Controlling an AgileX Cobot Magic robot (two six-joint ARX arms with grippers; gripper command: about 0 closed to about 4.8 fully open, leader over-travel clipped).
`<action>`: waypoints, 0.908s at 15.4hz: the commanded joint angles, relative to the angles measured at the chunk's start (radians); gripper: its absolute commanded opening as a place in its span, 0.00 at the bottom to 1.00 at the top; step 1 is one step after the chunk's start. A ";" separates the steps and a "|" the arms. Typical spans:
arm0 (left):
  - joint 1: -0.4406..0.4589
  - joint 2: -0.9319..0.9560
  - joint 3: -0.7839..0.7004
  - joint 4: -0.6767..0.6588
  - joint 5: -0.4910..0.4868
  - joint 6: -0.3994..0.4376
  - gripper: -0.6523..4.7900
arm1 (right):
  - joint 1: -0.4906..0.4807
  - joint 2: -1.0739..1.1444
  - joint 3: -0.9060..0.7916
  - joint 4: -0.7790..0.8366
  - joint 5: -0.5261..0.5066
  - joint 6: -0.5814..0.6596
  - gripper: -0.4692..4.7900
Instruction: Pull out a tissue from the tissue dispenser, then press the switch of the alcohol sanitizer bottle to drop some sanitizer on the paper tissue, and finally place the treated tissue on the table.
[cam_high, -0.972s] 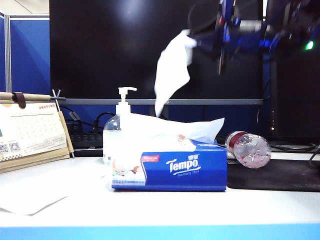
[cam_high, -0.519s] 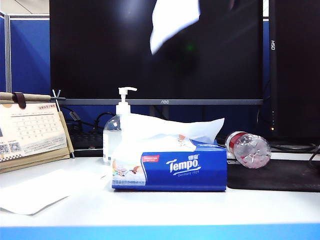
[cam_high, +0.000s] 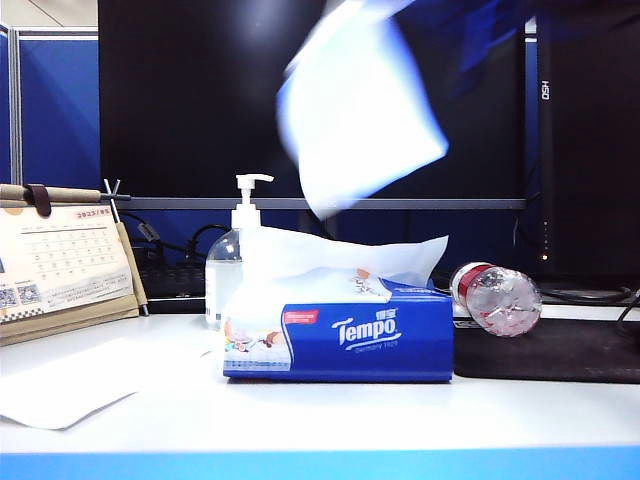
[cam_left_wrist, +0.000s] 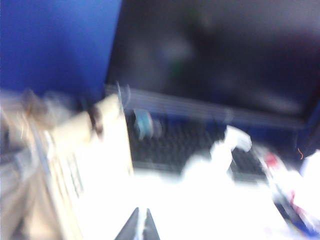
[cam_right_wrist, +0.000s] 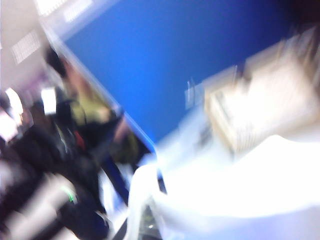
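A: Tissue (cam_high: 362, 112), white and smeared by motion, hangs in the air in front of the dark monitor (cam_high: 200, 100), above the tissue pack (cam_high: 340, 340). In the exterior view its upper edge runs into a blurred dark blue arm at the top right; the gripper itself cannot be made out there.

B: And the table (cam_high: 320, 415)?

A: The blue pack sits upright on the white top, white sheets bunched out of its opening. The clear sanitizer bottle (cam_high: 226, 275) stands just behind its left end, white pump head (cam_high: 252, 184) upright and untouched. Another flat white sheet (cam_high: 65, 385) lies at the front left, a desk calendar (cam_high: 65, 265) behind it, and a red-capped water bottle (cam_high: 497, 298) lies on its side on the black mat (cam_high: 550, 350).

B: Left wrist view?

A: Very blurred. The left gripper (cam_left_wrist: 140, 226) shows two dark fingertips pressed together with nothing between them, up in the air facing the calendar (cam_left_wrist: 85, 155), the keyboard (cam_left_wrist: 185, 145) and the pump head (cam_left_wrist: 235, 140).

B: Right wrist view?

A: Blurred too. The right gripper (cam_right_wrist: 142, 225) is barely visible at the edge, squeezed tight on the tissue (cam_right_wrist: 210, 185), which billows out white across the frame.
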 joint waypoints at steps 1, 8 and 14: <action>0.000 -0.002 -0.025 0.001 0.035 0.014 0.11 | 0.270 0.052 0.079 -0.181 0.326 -0.318 0.09; -0.010 -0.002 -0.029 -0.093 0.105 0.099 0.11 | 0.356 0.425 0.313 -0.166 0.381 -0.386 0.09; -0.029 -0.002 -0.029 -0.109 0.101 0.118 0.11 | 0.334 0.436 0.314 -0.180 0.707 -0.396 1.00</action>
